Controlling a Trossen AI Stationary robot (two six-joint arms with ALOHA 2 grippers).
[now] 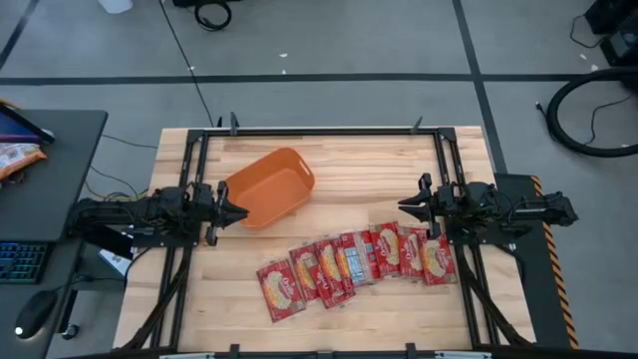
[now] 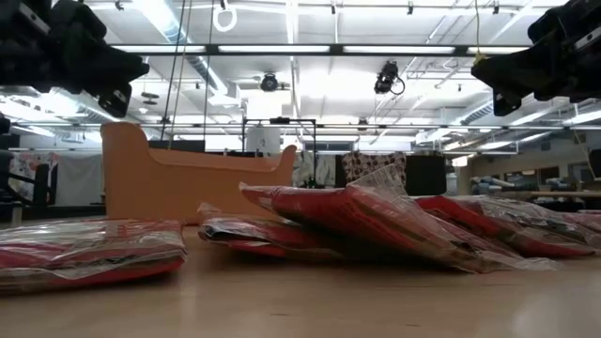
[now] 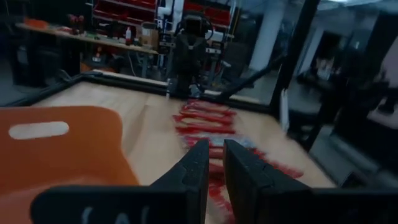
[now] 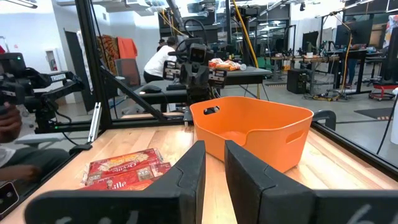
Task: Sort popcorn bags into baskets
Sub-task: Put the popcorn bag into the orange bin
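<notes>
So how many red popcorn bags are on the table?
7 popcorn bags, I think, all in one overlapping row on the table's near side, running from the middle toward the right arm. None sit in the orange basket. Overlaps might hide another.

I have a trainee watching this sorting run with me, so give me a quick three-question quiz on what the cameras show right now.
1. True or false: the orange basket already holds a popcorn bag.
2. Which gripper sits closer to the basket? A) left gripper B) right gripper
3. Fill in: the popcorn bags lie in an overlapping ____ on the wooden table, nearer the front edge than the basket.

Key
1. False. The basket looks empty in the high and right wrist views.
2. A. The left gripper's fingers are beside the basket; the right gripper hovers above the right end of the bags. Neither gripper holds anything.
3. Row.
</notes>
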